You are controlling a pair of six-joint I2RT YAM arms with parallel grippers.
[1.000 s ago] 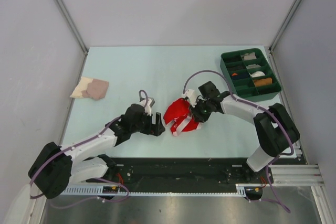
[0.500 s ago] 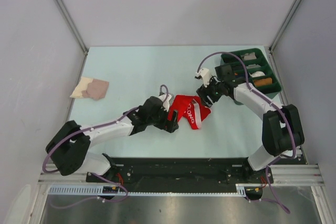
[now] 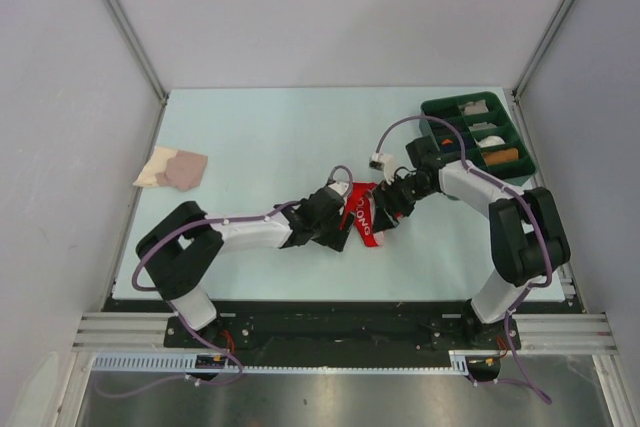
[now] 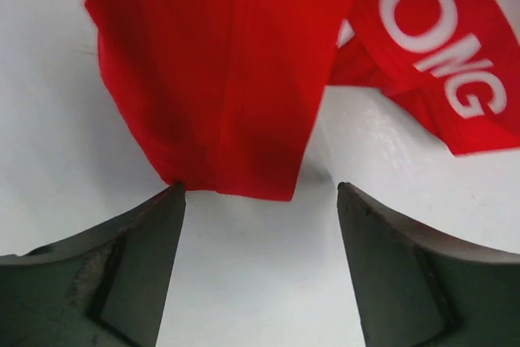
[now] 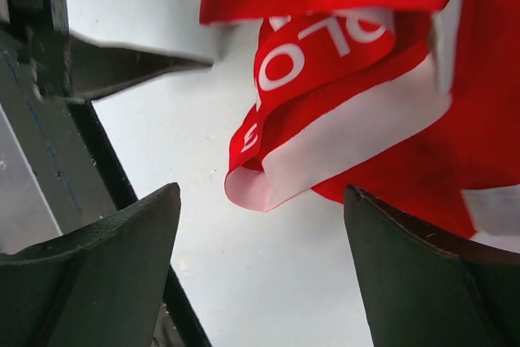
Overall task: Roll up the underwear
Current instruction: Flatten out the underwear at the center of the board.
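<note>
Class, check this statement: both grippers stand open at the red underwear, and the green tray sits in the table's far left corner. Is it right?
Not quite. The tray sits in the far right corner of the table, as the top view shows. The rest holds: the left gripper and the right gripper both stand open at the underwear.

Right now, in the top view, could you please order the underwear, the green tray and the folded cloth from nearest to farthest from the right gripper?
1. The underwear, right beside the right gripper, on its left.
2. The green tray, behind it in the far right corner.
3. The folded cloth, far across on the left side.
</note>
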